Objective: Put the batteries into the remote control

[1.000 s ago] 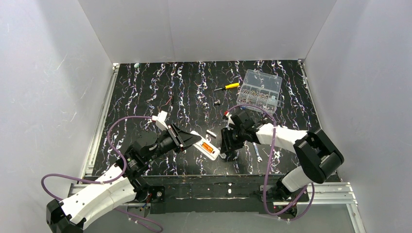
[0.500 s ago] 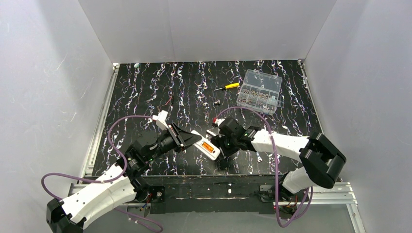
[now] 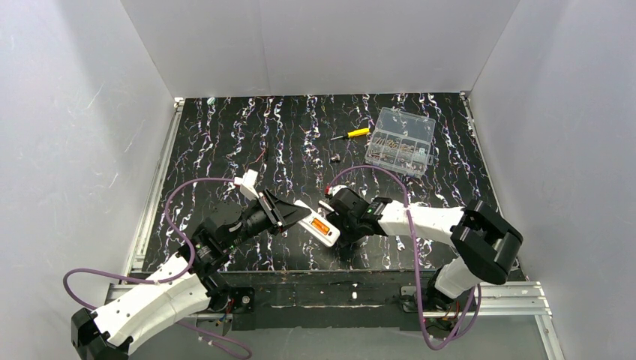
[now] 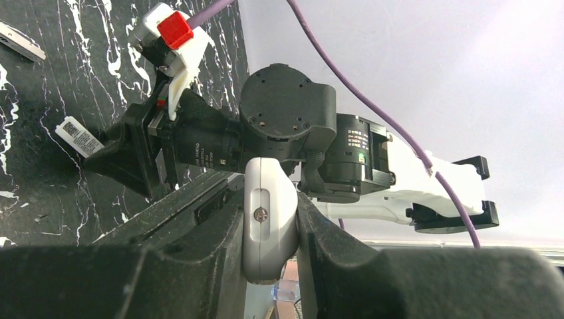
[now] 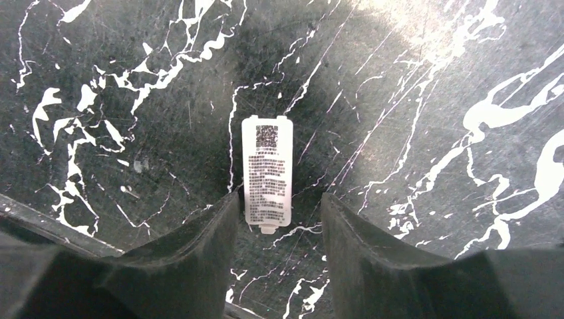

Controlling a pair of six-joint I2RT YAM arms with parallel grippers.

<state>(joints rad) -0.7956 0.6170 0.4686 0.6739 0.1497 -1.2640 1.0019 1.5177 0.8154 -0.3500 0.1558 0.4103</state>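
My left gripper (image 3: 294,213) is shut on the white remote control (image 3: 315,223) and holds it low over the table, back side up. One orange battery (image 3: 320,227) shows in its open compartment; I see no second battery. In the left wrist view the remote's end (image 4: 269,219) is clamped between the fingers. My right gripper (image 3: 331,209) is open just right of the remote. In the right wrist view its fingers (image 5: 199,246) straddle the near end of a small white labelled cover (image 5: 267,171) lying flat on the table. The gripper (image 5: 279,203) touches nothing.
A yellow-handled screwdriver (image 3: 352,134) and a clear compartment box (image 3: 403,142) lie at the back right. A small dark part (image 3: 335,158) sits in front of the screwdriver. White walls enclose the black marbled table (image 3: 225,142).
My right gripper has swung left from beside the remote's tip to over the white cover, close to the remote. The left arm and the remote have stayed put.
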